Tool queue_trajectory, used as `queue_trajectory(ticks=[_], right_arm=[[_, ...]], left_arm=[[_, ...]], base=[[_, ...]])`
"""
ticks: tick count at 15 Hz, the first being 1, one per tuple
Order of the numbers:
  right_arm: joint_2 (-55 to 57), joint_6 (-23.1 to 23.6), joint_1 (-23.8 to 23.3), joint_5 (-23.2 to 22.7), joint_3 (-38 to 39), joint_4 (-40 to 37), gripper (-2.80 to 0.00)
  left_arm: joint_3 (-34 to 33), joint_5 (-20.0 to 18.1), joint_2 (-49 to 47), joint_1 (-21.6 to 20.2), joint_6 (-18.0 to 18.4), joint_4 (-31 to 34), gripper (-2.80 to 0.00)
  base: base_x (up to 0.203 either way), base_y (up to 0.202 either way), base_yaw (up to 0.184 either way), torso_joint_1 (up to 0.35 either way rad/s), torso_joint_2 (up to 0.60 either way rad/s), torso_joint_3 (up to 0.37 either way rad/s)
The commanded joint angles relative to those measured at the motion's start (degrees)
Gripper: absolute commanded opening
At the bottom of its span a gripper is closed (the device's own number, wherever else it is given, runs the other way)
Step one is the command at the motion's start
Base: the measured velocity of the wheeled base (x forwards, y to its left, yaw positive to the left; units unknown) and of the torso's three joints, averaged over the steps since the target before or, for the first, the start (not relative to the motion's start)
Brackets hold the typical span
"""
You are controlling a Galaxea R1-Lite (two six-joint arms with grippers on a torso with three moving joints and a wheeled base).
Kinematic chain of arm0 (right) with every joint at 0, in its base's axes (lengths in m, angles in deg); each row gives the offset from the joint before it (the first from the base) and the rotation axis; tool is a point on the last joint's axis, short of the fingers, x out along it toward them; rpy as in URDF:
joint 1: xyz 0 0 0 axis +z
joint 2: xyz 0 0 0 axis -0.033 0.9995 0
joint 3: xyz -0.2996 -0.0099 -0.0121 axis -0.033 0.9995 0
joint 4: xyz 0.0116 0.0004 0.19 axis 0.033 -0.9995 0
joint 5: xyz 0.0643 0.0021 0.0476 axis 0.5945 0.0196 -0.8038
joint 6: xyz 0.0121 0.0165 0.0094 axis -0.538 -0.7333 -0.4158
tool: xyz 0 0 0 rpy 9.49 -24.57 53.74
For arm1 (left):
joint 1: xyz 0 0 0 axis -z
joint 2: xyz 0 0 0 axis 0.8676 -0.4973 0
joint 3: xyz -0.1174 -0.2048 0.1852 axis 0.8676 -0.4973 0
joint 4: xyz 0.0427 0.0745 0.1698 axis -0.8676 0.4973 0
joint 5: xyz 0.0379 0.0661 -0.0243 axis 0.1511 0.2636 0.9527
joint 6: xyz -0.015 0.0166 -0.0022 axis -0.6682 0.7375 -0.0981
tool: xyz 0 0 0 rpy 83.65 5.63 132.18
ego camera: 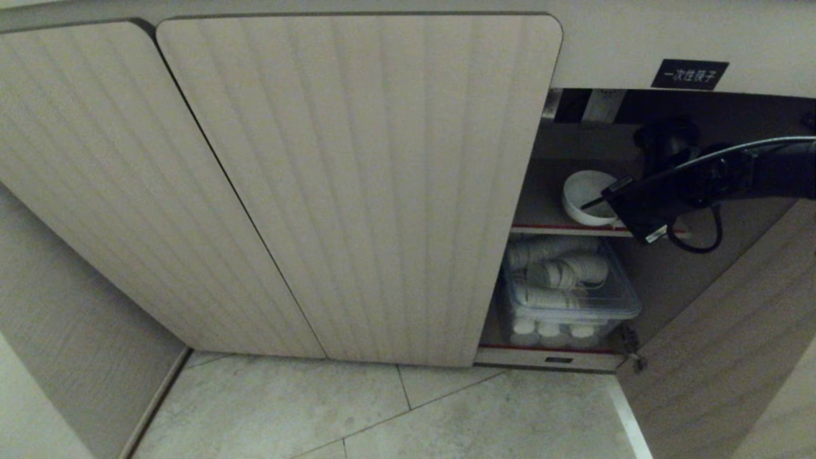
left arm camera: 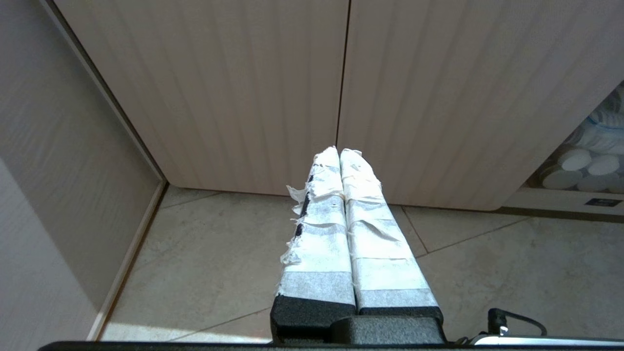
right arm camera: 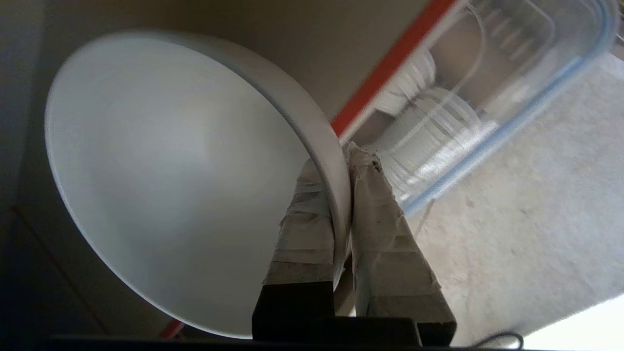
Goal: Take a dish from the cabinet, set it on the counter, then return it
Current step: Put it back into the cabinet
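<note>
Container: clear plastic storage box (ego camera: 569, 299) with a blue-rimmed lid, on the lowest shelf behind the red front edge.
Contents: stacked white ribbed paper cups (ego camera: 556, 273) lying on their sides inside the box; round white ends (left arm camera: 574, 159) show along its lower front.
Floor: pale grey stone tiles (ego camera: 408, 414) with thin dark joints.
Side wall: beige wood-grain panel (ego camera: 60, 331) on the left, meeting the floor at a narrow skirting strip.
</note>
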Motion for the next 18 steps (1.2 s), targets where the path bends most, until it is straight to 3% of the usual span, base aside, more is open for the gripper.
queue_trajectory(ticks=[1, 4, 18], right_arm=[[0.08, -0.33, 0.21, -0.04, -0.10, -0.90, -2.80], [0.08, -0.32, 0.17, -2.16, -0.21, -1.27, -2.80], [3.06, -0.24, 0.09, -2.17, -5.03, -4.67, -2.80]], left_arm=[[0.04, 0.05, 0.02, -0.01, -0.03, -0.04, -2.80], [0.02, -0.02, 0.02, -0.01, -0.03, -0.04, -2.80], [0.03, 0.05, 0.02, -0.01, -0.03, -0.04, -2.80]], base=[[0.000, 0.000, 0.000, 0.000, 0.00, 0.000], [0.000, 0.000, 0.000, 0.000, 0.00, 0.000], [0.000, 0.000, 0.000, 0.000, 0.00, 0.000]])
